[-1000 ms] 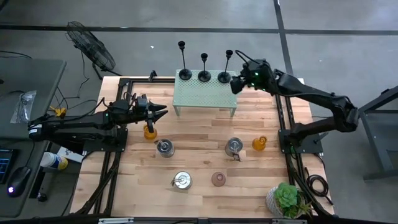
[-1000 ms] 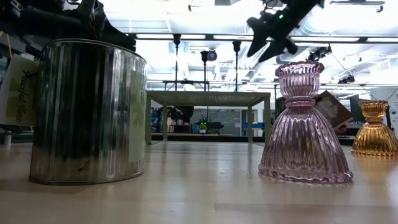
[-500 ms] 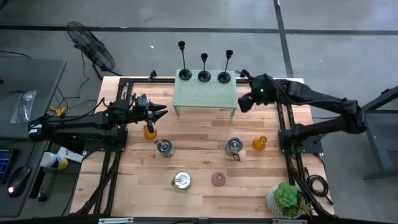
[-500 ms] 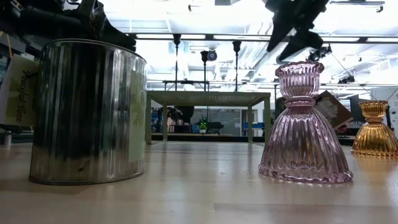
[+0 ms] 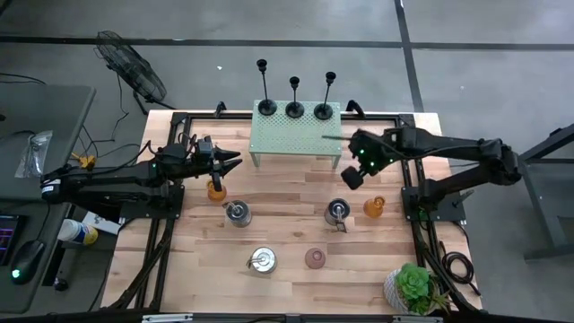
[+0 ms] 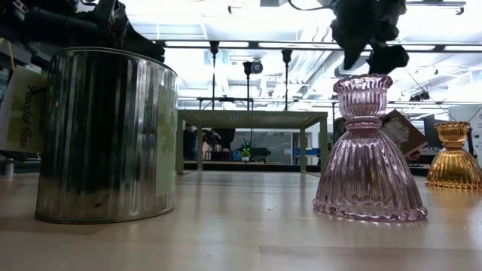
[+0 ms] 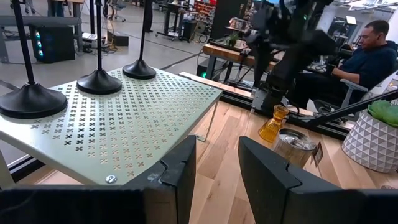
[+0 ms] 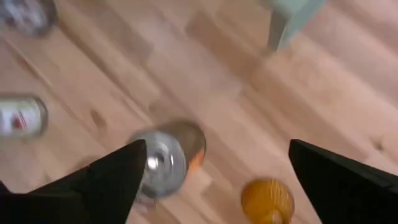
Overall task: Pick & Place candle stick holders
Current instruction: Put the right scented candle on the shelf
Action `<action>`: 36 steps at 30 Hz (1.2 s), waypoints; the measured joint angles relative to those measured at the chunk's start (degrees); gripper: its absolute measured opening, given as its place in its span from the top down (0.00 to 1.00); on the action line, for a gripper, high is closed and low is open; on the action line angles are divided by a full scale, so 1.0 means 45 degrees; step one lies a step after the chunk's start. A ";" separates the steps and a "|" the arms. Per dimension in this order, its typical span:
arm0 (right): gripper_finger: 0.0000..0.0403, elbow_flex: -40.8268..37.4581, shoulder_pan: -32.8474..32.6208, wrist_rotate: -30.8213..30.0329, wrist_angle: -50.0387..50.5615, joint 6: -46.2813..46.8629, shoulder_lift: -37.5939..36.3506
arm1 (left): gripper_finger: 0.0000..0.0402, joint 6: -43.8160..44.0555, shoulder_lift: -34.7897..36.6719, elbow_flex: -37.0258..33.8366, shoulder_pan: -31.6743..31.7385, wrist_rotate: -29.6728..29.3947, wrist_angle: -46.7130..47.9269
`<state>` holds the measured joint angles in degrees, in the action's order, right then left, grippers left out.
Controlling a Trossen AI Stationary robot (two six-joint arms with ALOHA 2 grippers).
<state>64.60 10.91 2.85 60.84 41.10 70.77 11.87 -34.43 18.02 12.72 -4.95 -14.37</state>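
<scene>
High view: your three tall black metal candle stick holders (image 5: 294, 99) stand upright in a row along the 12 o'clock edge of the pale green perforated metal stand (image 5: 296, 139), which sits at the 12 o'clock side of the wooden tabletop (image 5: 287, 229). Your right pincer (image 5: 352, 170) hangs above the tabletop just off the stand's 4 o'clock corner, apart from the holders and carrying nothing. Your left pincer (image 5: 231, 160) waits at the stand's 9 o'clock side, above an amber glass holder (image 5: 216, 189).

Low view: a ribbed silver tin can (image 6: 105, 135) at 9 o'clock, a pink ribbed glass holder (image 6: 367, 154) at 3 o'clock, and the stand between them farther back. The black stems rise from its top.

Left wrist view: you see the round bases of the holders resting on the perforated top, well apart from the left pincer's fingers (image 7: 180, 180). Those fingers stand narrowly parted, with nothing between them.

Right wrist view: the right pincer's fingers (image 8: 106, 180) are spread wide and empty, over a silver can (image 8: 163, 158) and an amber holder (image 8: 267, 200).
</scene>
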 joint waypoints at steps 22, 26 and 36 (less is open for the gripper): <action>0.02 0.0000 -0.4051 -0.0096 -0.0489 0.3191 0.1532 | 0.71 -0.0001 0.0001 0.0000 0.0001 0.0000 0.0000; 0.01 0.0000 -0.4257 0.0119 -0.1104 0.4284 0.2303 | 0.71 0.0001 0.0003 0.0000 -0.0002 0.0000 0.0000; 0.01 0.0000 -0.4288 -0.0640 -0.1227 0.5313 0.3301 | 0.71 -0.0002 0.0000 0.0000 0.0003 0.0000 0.0000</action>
<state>64.60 -8.38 -0.03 55.32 65.01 85.62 11.86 -34.43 18.02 12.73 -4.95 -14.37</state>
